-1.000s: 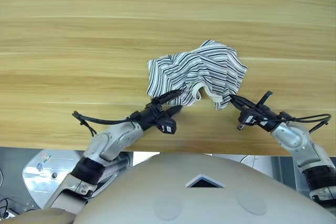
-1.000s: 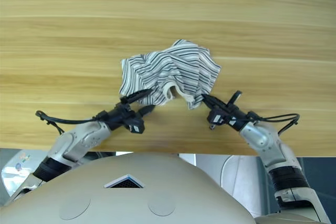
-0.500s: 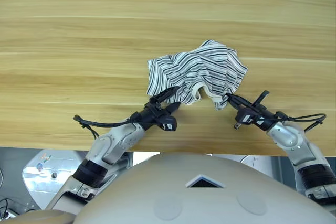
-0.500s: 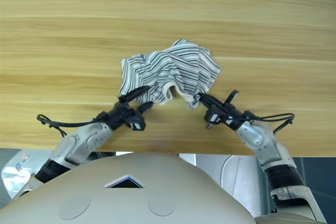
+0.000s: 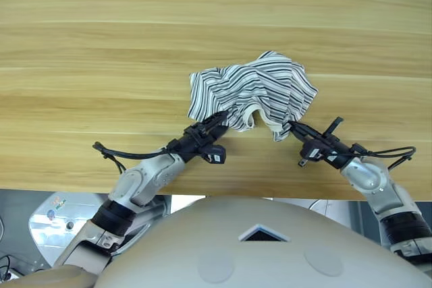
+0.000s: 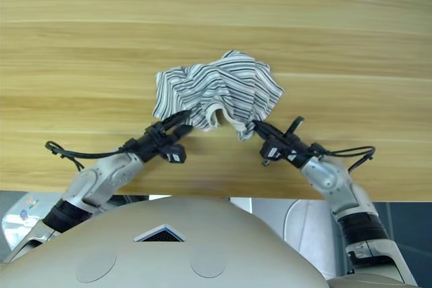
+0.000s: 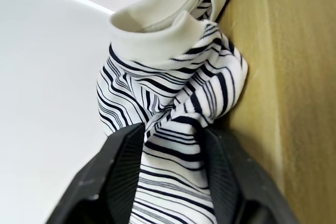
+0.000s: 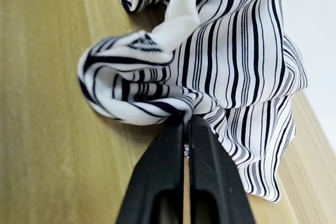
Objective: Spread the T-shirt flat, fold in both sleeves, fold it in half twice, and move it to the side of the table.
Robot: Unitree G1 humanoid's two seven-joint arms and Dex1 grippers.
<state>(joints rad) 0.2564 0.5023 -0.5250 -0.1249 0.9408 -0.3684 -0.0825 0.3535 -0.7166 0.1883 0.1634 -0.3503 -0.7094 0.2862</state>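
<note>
The left claw is closing on the shirt. Up close, a bunch of striped cloth lies between its two wide black fingers. The cloth puffs out past the tips. This claw is at the near edge of the shirt, on the left side of the lump.

The right claw is shut on the shirt. Its two thin fingers are pressed close together. A small fold of cloth is pinched at their tips. This claw holds the near edge on the right side of the lump.

The two claws are apart from each other. The collar sits between them. It is a plain cream band, and it curls over in a loop.

The shirt is white with dark stripes. It is all scrunched up in a lump, not flat. The stripes bend and twist every way where the cloth is bunched.

The lump lies on the table. It is about in the middle from left to right, in the half closer to the robot. I cannot tell if the pinched bits are lifted off the table. The table is light wood with long lines in it.
</note>
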